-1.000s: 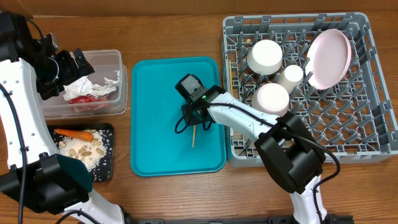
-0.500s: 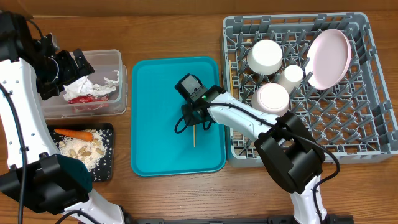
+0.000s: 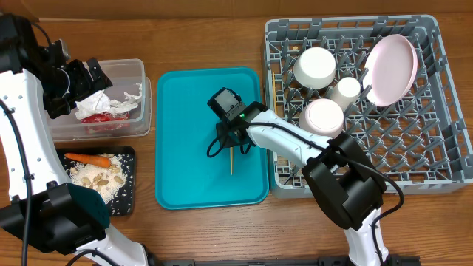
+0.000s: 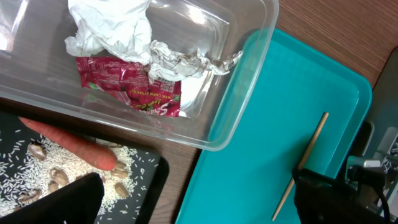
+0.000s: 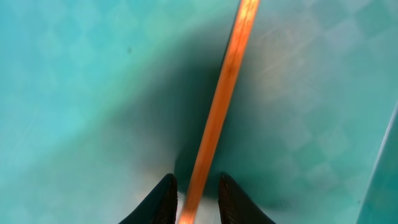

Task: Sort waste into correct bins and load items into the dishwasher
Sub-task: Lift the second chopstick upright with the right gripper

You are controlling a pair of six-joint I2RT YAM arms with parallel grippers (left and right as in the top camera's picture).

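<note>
Plain wooden table (image 3: 207,37) here. Sitting right on it: a clear tub (image 3: 140,70) far left, a black tray (image 3: 131,199) just in front of that, a teal tray (image 3: 185,177) mid-table, and a grey dish rack (image 3: 429,155) on the right.

Crumpled wrapper (image 4: 134,84) and napkin (image 4: 112,28) lay in the clear tub (image 4: 205,25), carrot (image 3: 87,158) on the black tray (image 3: 127,199), plate (image 3: 392,70), bowls (image 3: 316,66) and cup (image 3: 346,89) in the grey rack (image 3: 443,148).

**Stick edging sideways on the tray**

In the overhead view the thin stick (image 3: 230,162) is creeping very slightly to the right across the teal tray (image 3: 185,148), with its lower end drifting most. The right claw (image 3: 232,145) is shifting just as slightly with it at the stick's upper end. The tips are straddling the stick, but whether they are pinching it is unclear.
</note>
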